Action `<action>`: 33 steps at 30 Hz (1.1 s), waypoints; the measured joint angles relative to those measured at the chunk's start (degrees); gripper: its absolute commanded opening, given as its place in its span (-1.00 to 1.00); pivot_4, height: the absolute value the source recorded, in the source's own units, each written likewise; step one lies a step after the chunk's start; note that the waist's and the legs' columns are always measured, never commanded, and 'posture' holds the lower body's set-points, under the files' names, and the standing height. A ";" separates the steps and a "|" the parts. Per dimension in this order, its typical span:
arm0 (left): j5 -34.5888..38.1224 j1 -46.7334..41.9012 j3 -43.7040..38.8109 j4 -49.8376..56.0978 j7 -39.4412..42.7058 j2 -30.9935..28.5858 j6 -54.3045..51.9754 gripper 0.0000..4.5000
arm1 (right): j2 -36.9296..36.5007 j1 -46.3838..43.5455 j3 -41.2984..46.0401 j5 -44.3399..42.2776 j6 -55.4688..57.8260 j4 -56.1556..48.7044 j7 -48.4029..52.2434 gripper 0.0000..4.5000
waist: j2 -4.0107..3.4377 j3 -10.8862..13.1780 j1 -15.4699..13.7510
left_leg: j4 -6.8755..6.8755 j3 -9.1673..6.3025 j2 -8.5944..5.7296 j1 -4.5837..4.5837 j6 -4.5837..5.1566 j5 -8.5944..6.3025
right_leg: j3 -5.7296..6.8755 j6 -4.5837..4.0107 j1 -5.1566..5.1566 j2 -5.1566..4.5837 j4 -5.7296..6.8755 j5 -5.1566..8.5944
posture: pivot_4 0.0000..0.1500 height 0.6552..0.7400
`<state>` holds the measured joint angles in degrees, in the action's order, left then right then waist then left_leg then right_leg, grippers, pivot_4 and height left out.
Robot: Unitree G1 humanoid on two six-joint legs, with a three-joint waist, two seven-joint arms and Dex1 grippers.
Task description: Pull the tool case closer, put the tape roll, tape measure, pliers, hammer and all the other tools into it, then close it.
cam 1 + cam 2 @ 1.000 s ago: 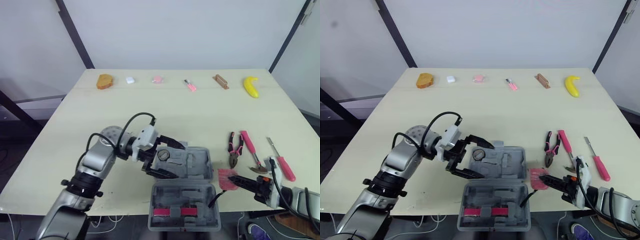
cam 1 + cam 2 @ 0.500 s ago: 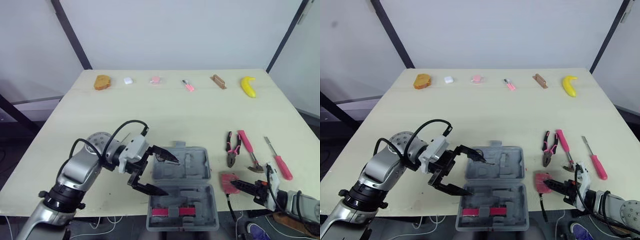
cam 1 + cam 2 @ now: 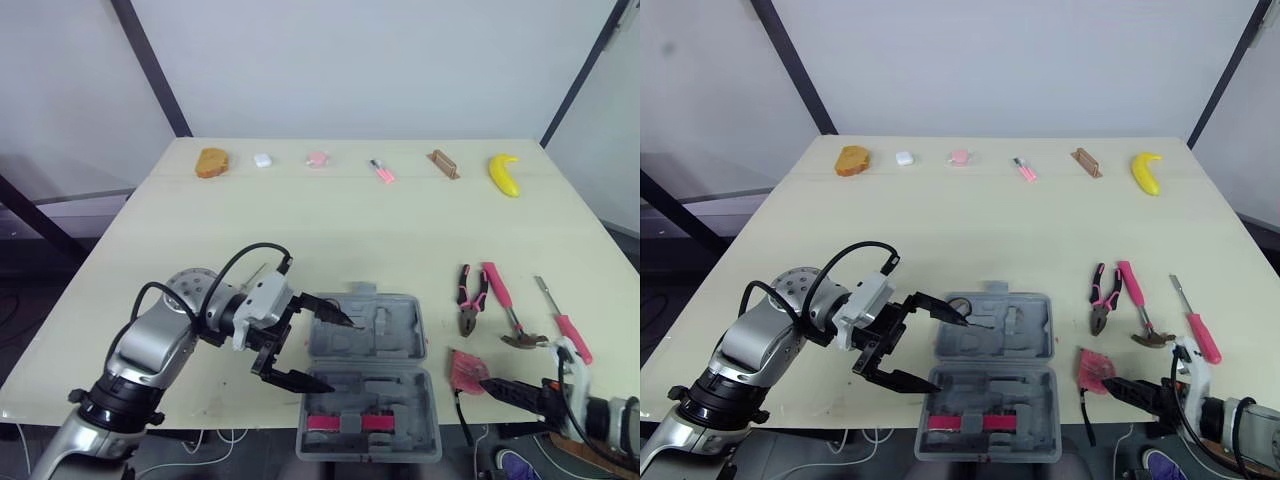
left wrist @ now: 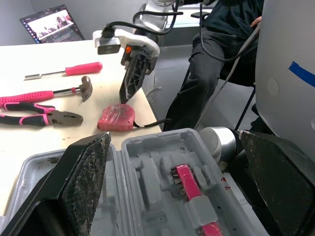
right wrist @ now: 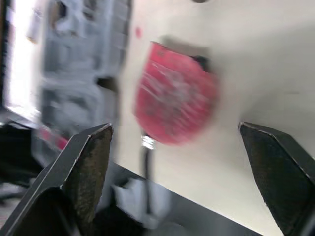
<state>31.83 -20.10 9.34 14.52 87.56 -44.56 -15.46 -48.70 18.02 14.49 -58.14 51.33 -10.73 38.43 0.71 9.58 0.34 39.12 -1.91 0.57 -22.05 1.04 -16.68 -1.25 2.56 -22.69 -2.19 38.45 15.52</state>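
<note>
- Two grippers work at the near edge of the table (image 3: 300, 230); both are released and hold nothing.
- Left gripper (image 3: 320, 347): the fingers are spread wide at the left side of the open tool case (image 3: 372, 400). The farther finger lies over the left corner of the case's far half. The nearer finger ends over the left part of the near half. Contact with the case cannot be confirmed.
- Tool case: grey and opened flat, directly right of the left gripper and between the two grippers. The half nearest the robot carries pink bits (image 3: 325, 423).
- Right gripper (image 3: 492, 385): the fingers are apart and point left toward the case.
- Tape measure (image 3: 462, 369): red, flat on the table just beyond the right gripper's fingertips, between that gripper and the case.
- Pliers (image 3: 468, 300), hammer (image 3: 498, 293) and screwdriver (image 3: 566, 328): pink-handled, side by side on the table farther out from the right gripper. All are outside the case, with the pliers nearest it.
- Well beyond both grippers, a row lies along the far edge. From the left: a brown bread-like item (image 3: 211, 161), a white object (image 3: 263, 160), a pink object (image 3: 318, 159), a small pink-and-white item (image 3: 379, 170), a brown block (image 3: 442, 163) and a banana (image 3: 503, 172).
- In the left wrist view, a seated person (image 4: 216, 59) in dark clothing and a laptop (image 4: 49, 27) show past the right gripper.
</note>
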 measured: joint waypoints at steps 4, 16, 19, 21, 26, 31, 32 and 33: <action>0.79 -0.02 -0.62 -0.01 0.05 0.15 0.03 1.00 | -3.94 2.91 -1.84 16.55 -17.30 -1.16 8.35 0.96 | -0.05 0.01 0.42 | -0.01 0.03 0.01 0.03 0.00 0.00 | -0.02 0.01 0.00 0.05 0.00 0.01 | 1.00 1.00; 1.36 -0.42 -1.04 -0.08 0.58 0.49 0.87 1.00 | 4.43 -6.30 -14.80 41.35 -54.59 7.46 21.33 0.96 | 0.05 0.08 0.28 | 0.04 0.05 0.02 0.07 -0.02 0.00 | -0.06 -0.02 0.01 0.05 0.04 0.00 | 1.00 1.00; 1.36 -0.45 -1.09 -0.08 0.61 0.13 0.89 1.00 | 5.15 -8.60 -15.86 44.48 -59.01 13.13 21.37 0.96 | 0.03 0.09 0.22 | 0.04 0.05 0.02 0.06 -0.02 0.00 | -0.07 -0.03 0.00 0.05 0.06 0.00 | 1.00 1.00; 1.36 -0.42 -1.22 -0.07 0.60 -0.04 0.89 1.00 | 5.31 -9.21 -15.92 45.53 -60.74 15.88 21.40 0.96 | 0.03 0.09 0.23 | 0.04 0.07 0.02 0.07 -0.02 0.00 | -0.10 -0.03 0.00 0.04 0.06 -0.01 | 1.00 1.00; 1.36 -0.01 -1.57 0.05 0.48 -0.04 0.95 1.00 | 5.31 -9.66 -16.05 46.92 -62.55 18.25 22.06 0.96 | 0.03 0.09 0.28 | 0.04 0.07 0.02 0.09 -0.02 0.00 | -0.11 -0.04 0.01 0.04 0.10 -0.01 | 1.00 1.00; 1.31 0.23 -1.58 0.11 0.25 -0.01 1.09 1.00 | 6.97 -10.96 -16.38 47.42 -62.97 18.61 22.10 0.96 | 0.03 0.09 0.30 | 0.04 0.07 0.02 0.10 -0.02 0.00 | -0.11 -0.04 0.01 0.04 0.12 -0.01 | 1.00 1.00; 1.28 0.25 -1.58 0.11 0.24 -0.01 1.18 1.00 | 7.11 -11.21 -16.53 47.58 -62.94 18.62 22.03 0.96 | 0.02 0.09 0.29 | 0.04 0.07 0.02 0.10 -0.02 0.00 | -0.11 -0.04 0.01 0.04 0.12 -0.01 | 1.00 1.00; 1.27 0.25 -1.58 0.11 0.23 -0.01 1.20 1.00 | 7.11 -11.25 -16.53 47.60 -62.94 18.62 22.02 0.96 | 0.03 0.09 0.29 | 0.04 0.07 0.02 0.10 -0.02 0.00 | -0.11 -0.04 0.01 0.04 0.12 -0.01 | 1.00 1.00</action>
<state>33.10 -19.85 7.77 14.62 87.80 -44.57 -14.26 -41.59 6.77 -2.04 -10.54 -11.61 7.89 60.45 0.74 9.67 0.63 39.16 -1.84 0.59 -21.95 1.02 -16.67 -1.37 2.52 -22.68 -2.15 38.57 15.51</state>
